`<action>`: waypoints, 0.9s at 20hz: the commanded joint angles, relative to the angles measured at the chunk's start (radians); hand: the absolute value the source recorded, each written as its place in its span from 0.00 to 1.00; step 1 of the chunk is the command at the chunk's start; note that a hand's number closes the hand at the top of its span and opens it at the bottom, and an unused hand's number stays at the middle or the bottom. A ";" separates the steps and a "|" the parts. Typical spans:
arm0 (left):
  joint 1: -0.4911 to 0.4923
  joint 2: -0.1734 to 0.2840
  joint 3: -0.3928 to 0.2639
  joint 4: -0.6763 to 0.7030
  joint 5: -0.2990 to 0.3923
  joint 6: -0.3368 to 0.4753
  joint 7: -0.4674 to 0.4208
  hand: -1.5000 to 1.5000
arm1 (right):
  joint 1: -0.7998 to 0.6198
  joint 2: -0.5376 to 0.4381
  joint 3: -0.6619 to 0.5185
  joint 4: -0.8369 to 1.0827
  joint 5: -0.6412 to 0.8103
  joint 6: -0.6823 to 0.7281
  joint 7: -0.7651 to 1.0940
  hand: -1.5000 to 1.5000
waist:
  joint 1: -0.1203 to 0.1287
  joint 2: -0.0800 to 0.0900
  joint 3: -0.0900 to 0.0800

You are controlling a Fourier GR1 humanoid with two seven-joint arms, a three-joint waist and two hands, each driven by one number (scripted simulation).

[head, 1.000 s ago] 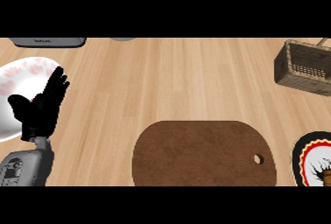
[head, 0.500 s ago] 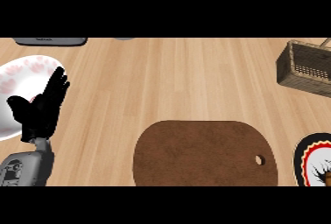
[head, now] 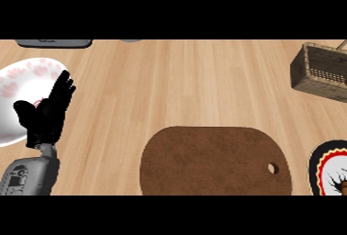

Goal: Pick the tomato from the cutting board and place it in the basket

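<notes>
The brown cutting board (head: 213,160) lies at the lower middle of the wooden counter, with a small hole near its right edge; no tomato shows on it. The wicker basket (head: 324,71) stands at the upper right, cut by the view's edge. My left hand (head: 47,114) rests open at the left, fingers straight and pointing up, in front of a white plate. My right hand and the tomato appear nowhere in the head view.
A white plate with pink marks (head: 20,96) lies at the left edge behind my left hand. A black, red and white plate (head: 332,170) sits at the lower right edge. A dark grey object (head: 54,43) lies at the top left.
The view has shifted slightly: the basket and board sit a little further right and lower in the picture. My left hand has not visibly changed its pose.
</notes>
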 commanded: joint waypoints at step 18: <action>0.032 0.003 0.011 -0.051 0.018 -0.018 0.015 0.50 | -0.143 -0.004 -0.005 0.434 0.185 0.008 -0.144 1.00 | 0.007 0.002 0.001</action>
